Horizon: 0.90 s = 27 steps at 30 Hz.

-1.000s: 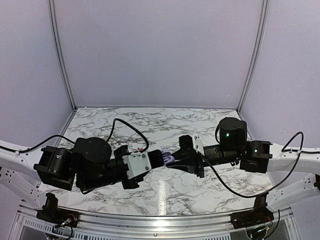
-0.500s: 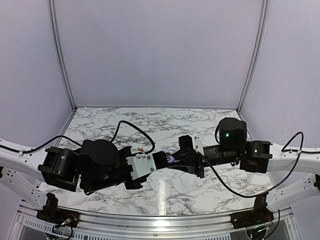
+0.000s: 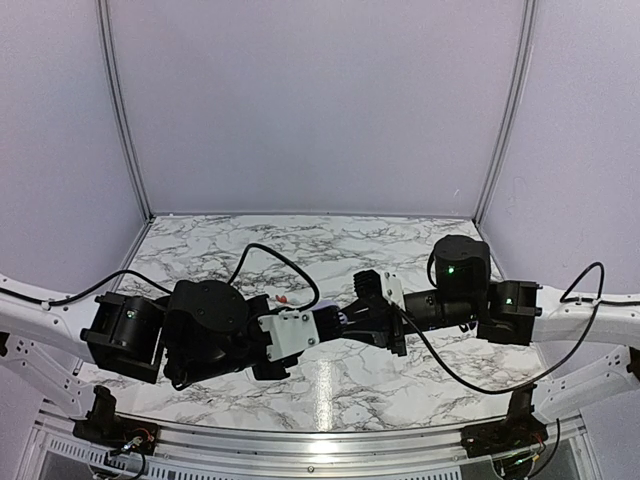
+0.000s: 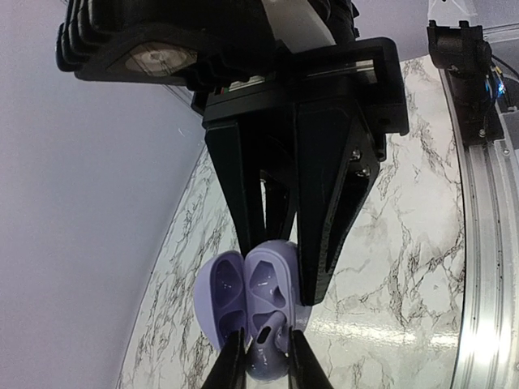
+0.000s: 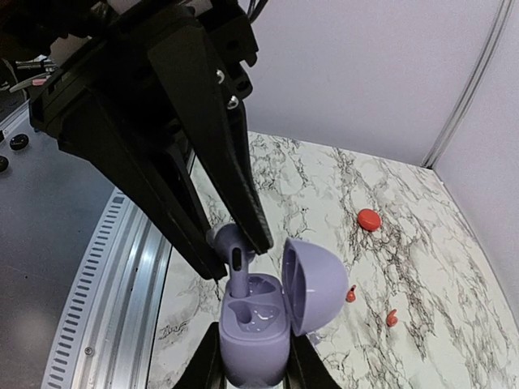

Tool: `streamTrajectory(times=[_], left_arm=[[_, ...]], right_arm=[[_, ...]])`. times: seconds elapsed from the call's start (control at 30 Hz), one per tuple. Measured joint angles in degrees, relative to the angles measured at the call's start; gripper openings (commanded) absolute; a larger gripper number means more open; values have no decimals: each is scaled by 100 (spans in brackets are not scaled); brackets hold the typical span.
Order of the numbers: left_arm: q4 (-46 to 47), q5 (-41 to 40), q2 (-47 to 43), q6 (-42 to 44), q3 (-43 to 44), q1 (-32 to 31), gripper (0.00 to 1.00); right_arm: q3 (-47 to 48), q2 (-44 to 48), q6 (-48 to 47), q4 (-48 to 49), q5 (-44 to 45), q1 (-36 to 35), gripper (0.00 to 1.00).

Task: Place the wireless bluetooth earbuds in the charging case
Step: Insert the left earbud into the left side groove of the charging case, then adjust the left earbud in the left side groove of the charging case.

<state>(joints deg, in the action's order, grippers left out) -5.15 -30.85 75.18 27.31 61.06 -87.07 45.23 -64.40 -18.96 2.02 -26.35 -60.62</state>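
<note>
While clamping the open lilac case (image 5: 255, 316) lower-centre in the right claw (image 5: 253, 356), pinches a lilac earbud (image 5: 233, 243) at its socket in the left claw (image 4: 266, 348).

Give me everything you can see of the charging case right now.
The case is lilac, glossy plastic with rounded corners. Its hinged lid stands open to one side, baring two moulded wells in the base. The right gripper pinches the base by its sides and holds it tipped in the air above the table. A lilac earbud, held by the left gripper, has its stem at one well.
</note>
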Motion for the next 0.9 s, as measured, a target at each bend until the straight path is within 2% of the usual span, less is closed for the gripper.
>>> streamTrajectory(times=[0.17,0.5,0.9], left_arm=[[-87,33,55,-2,76,0,13],[-203,188,94,-2,155,0,30],[-293,291,125,2,203,-4,42]], right_arm=[[0,0,90,2,-13,0,0],[-35,11,146,129,-55,0,0],[-177,131,254,404,-118,0,0]])
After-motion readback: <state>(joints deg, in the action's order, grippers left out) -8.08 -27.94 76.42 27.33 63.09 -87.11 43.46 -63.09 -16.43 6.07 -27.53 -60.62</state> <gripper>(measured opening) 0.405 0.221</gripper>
